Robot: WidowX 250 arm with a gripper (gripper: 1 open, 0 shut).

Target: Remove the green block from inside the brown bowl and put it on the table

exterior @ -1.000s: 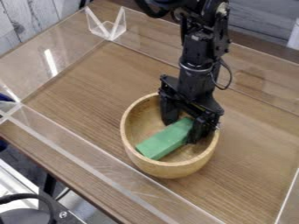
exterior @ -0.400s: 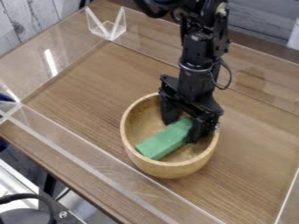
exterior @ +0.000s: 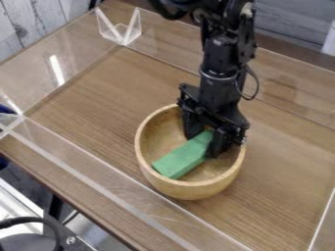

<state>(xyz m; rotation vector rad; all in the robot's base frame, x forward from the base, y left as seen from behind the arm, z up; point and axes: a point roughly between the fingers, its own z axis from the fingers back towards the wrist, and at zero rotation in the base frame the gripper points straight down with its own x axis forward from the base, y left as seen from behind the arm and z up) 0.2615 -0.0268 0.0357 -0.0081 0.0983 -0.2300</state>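
The brown bowl [exterior: 149,142] stands on the table [exterior: 92,98] near its front edge. Inside it the green block [exterior: 182,158] lies tilted, its lower end towards the front left wall and its upper end raised towards the back right. My gripper [exterior: 213,137] reaches straight down into the bowl from above. Its black fingers [exterior: 193,125] stand on either side of the block's upper end and are closed on it. That end of the block is partly hidden behind the fingers.
Low clear acrylic walls [exterior: 53,162] edge the tabletop on all sides. A small clear bracket [exterior: 120,27] stands at the back left corner. Bare wood lies left of and behind the bowl.
The fingers have drawn in slightly onto the block's upper end. The arm, bowl and block stay in the same place.
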